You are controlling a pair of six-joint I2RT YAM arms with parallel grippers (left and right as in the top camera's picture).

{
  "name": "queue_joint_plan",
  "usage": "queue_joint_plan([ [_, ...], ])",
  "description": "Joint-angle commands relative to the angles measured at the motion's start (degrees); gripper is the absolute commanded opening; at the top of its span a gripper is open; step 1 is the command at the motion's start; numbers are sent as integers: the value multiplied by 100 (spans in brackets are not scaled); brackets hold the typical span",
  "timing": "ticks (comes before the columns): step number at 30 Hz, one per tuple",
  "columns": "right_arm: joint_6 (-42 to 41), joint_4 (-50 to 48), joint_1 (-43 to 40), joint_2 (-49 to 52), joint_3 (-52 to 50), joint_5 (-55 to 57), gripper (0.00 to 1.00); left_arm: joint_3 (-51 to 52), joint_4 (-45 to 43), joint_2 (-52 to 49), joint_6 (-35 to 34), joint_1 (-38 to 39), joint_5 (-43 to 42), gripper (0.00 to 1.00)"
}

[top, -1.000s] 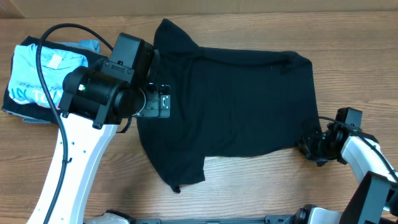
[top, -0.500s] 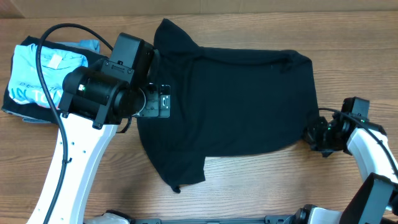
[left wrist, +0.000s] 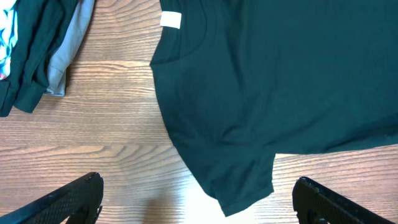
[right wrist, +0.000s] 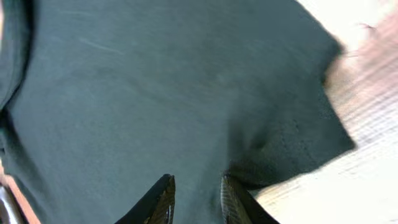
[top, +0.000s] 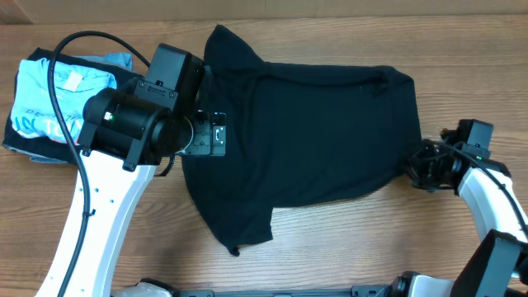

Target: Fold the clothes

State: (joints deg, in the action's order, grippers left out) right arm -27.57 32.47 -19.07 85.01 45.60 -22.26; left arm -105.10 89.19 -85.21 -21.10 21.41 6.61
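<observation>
Presently, item one: black T-shirt (top: 313,132), spread flat and unfolded mid-table (top: 346,247), collar with its white neck label (left wrist: 170,20) toward my left arm, hem toward my right, one sleeve pointing to the far edge and one to the near. Item two: left gripper (left wrist: 199,190), hovering above the collar end, jaws spread wide, holding nothing. Item three: right gripper (right wrist: 198,193), low at the near hem corner, fingers (right wrist: 163,196) set close with a narrow gap; whether cloth is caught in that gap I cannot tell. Item four, not mine to fold: light blue T-shirt (top: 49,91) and grey garment (left wrist: 68,43), stacked at the far left, well apart from the work. Step in hand, as I judge it: the first fold, not yet made, with the hem corner being worked. Next move calls for a sure pinch on that thin, limp fabric, my left jaws dropping onto a matching edge, then both carrying the cloth across together.
</observation>
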Motion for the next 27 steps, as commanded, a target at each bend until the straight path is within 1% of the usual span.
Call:
queue_joint_plan([
  [1,103,-306,284,13,136,-28,37,-13,9,-28,-79,28,-24,100],
  [5,103,-592,632,26,136,105,46,-13,9,-28,-79,28,-24,100],
  [9,101,-483,667,13,138,693,48,-13,9,-28,-79,28,-24,100],
  [11,-11,-131,483,-52,140,649,48,-13,9,-28,-79,28,-24,100],
  [12,-321,269,334,-70,140,728,50,-13,9,-28,-79,26,-24,100],
  [13,-442,555,219,-68,140,748,51,-13,9,-28,-79,28,-24,100],
  [16,-437,1231,-2,-63,133,1132,57,-13,9,-28,-79,26,-24,100],
  [18,-439,1445,-2,-46,125,1329,60,-13,9,-28,-79,26,-24,100],
  [20,-444,1344,-2,4,31,1327,60,-13,9,-28,-79,26,-24,100],
  [22,-621,986,-2,13,-221,1316,60,-13,9,-28,-79,26,-24,100],
  [27,-721,166,-2,20,-802,911,55,-13,9,-28,-79,26,-24,100],
])
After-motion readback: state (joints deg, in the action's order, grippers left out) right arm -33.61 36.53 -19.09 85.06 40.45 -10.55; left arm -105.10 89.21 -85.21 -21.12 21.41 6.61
